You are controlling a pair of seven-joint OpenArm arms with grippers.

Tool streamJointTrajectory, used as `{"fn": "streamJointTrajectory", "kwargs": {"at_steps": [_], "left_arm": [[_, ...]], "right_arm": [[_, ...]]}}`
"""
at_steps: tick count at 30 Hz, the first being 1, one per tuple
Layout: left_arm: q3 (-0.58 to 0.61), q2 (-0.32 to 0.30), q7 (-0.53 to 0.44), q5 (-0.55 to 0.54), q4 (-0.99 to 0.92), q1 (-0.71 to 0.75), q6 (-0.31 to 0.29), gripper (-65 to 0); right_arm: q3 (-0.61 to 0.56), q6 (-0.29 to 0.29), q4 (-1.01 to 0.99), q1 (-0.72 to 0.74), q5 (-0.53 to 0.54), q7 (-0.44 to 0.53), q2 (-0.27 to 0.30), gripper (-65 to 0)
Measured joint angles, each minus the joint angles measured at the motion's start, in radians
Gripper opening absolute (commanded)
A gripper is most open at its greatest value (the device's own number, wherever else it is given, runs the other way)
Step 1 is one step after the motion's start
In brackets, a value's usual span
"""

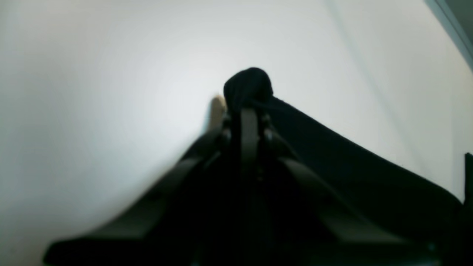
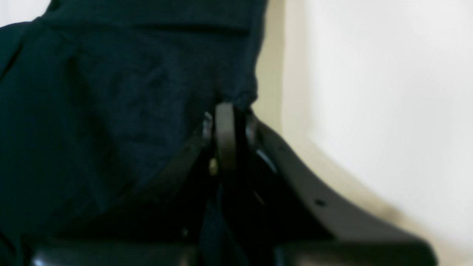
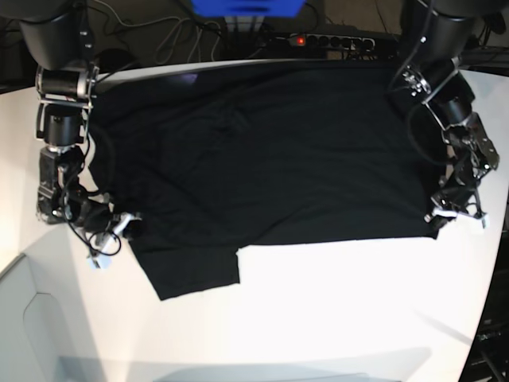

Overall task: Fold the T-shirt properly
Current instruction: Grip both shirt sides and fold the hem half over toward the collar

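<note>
The black T-shirt [image 3: 262, 151] lies spread wide over the white table [image 3: 334, 302], with one flap reaching toward the front at the lower left [image 3: 195, 274]. At the shirt's right front corner my left gripper [image 3: 442, 220] is shut on the cloth. In the left wrist view the left gripper [image 1: 248, 111] pinches a small bunch of the T-shirt [image 1: 248, 83] at its tip. My right gripper [image 3: 127, 228] holds the shirt's left edge. The right wrist view shows the right gripper [image 2: 227, 108] shut on the hem of the T-shirt [image 2: 111, 92].
A power strip with a red light [image 3: 318, 38] and a blue object [image 3: 246, 6] sit behind the table's far edge, among cables. The table's right edge runs close to the left arm. Bare white tabletop lies in front of the shirt.
</note>
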Motion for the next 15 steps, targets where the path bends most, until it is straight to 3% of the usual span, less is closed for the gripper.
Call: {"fn": "streamJointTrajectory", "kwargs": {"at_steps": [15], "left_arm": [[0.000, -0.033, 0.116, -0.003, 0.004, -0.047, -0.006, -65.0]], "right_arm": [[0.009, 0.000, 0.190, -0.021, 0.005, -0.011, 0.009, -64.4]]}}
